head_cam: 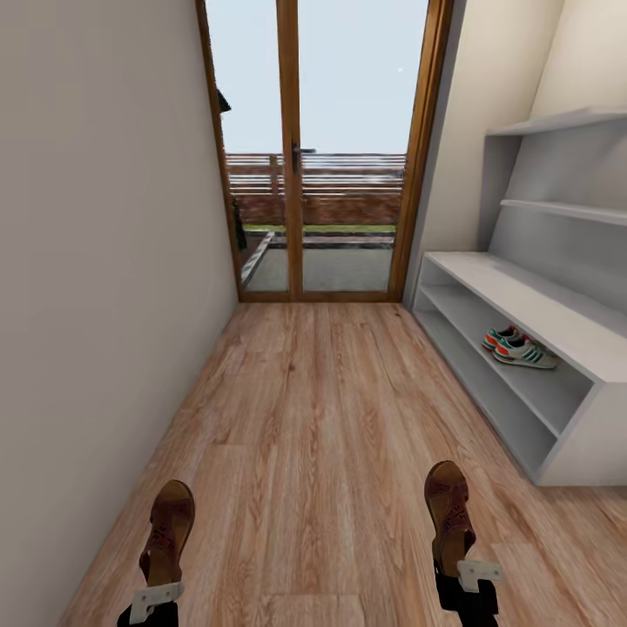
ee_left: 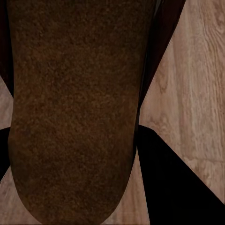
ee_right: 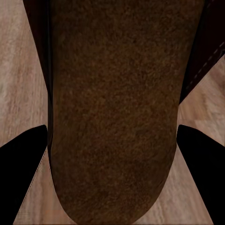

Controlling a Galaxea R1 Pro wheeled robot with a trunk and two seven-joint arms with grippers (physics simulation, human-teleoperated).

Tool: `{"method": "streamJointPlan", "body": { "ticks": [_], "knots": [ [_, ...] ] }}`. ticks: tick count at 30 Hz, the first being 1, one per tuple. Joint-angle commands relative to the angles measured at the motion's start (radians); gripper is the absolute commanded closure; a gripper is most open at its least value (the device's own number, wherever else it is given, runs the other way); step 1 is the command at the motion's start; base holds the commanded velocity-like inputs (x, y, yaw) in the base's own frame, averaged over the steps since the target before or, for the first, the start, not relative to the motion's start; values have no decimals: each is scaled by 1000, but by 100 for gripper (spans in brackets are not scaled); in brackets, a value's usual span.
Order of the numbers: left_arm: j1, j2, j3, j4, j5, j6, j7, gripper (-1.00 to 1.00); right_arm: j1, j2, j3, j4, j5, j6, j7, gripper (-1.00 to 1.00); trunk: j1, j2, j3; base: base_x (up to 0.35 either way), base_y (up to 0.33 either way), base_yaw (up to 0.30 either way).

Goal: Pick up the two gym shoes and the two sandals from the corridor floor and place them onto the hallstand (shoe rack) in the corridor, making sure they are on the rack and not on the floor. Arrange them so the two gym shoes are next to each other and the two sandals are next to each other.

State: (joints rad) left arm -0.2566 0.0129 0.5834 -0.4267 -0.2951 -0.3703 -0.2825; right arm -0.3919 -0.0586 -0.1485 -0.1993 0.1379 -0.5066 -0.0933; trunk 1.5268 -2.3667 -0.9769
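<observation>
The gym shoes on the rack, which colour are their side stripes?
Green, on the cream-white gym shoes; the head view shows it best.

The left gripper (head_cam: 155, 601) holds the left sandal (head_cam: 168, 531) out ahead of it, above the corridor floor (head_cam: 322, 418); the right gripper (head_cam: 468, 579) holds the right sandal (head_cam: 449, 515) likewise; the hallstand (head_cam: 557, 340) stands ahead and to the right of the right gripper, along the wall; the two gym shoes (head_cam: 520, 348) sit side by side in its upper low compartment; a glass door (head_cam: 322, 157) closes the corridor far ahead of both grippers.
</observation>
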Motion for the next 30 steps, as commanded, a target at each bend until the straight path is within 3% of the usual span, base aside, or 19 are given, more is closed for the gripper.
{"method": "streamJointPlan", "body": {
  "ticks": [1,30],
  "knots": [
    [-1,-1,8,0,-9,-4,-7,100,-1,0,-4,1,11,-3,-5,100,0,0,-1,340,0,0],
    [-1,-1,9,0,-9,-4,-7,100,-1,0,-5,0,11,-4,-4,100,0,0,-1,340,0,0]
  ]
}}
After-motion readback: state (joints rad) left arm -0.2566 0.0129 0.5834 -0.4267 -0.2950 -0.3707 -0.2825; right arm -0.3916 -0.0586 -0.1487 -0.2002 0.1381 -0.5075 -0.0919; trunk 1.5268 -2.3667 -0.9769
